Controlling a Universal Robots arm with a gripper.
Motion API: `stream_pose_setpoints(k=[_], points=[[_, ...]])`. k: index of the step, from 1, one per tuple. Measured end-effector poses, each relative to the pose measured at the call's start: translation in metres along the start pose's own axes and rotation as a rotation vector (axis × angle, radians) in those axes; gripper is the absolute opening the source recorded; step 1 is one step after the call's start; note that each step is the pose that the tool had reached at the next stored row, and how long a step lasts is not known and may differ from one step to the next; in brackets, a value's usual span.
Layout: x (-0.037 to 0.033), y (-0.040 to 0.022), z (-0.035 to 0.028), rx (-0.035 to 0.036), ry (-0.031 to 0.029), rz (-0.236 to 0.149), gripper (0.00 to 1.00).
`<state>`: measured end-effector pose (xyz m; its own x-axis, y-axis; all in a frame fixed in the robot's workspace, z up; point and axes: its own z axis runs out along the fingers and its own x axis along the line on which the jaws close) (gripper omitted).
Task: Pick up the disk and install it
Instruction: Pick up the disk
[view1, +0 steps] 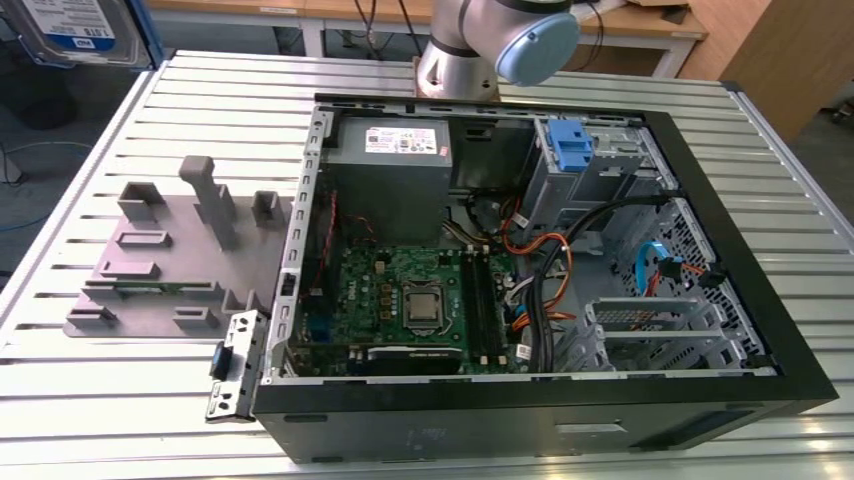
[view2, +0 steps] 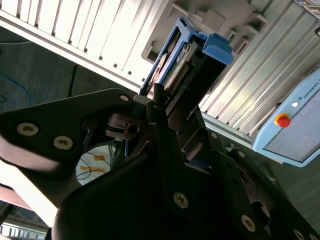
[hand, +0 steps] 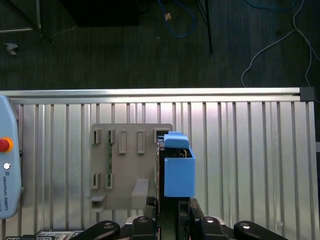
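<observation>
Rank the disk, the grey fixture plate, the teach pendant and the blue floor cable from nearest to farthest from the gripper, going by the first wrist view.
1. The disk: held in the gripper's jaws.
2. The grey fixture plate: on the table, beneath the disk.
3. The teach pendant: well off to one side.
4. The blue floor cable: down beyond the table's edge.

The disk (hand: 179, 172) (blue-framed) is held aloft, standing edge-on.

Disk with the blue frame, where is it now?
In both wrist views the disk is clamped in the gripper, above the grey tray on the ribbed table.
</observation>
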<state>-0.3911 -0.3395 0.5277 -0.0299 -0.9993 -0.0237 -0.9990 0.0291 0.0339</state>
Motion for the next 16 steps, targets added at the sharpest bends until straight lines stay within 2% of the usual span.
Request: stream_pose_setpoints(k=[5, 16], points=[[-0.0002, -0.0072, -0.0002, -0.0001, 0.0, 0.0, 0.35], [-0.0003, -0.0106, -0.0003, 0.0, 0.0, 0.0, 0.35]])
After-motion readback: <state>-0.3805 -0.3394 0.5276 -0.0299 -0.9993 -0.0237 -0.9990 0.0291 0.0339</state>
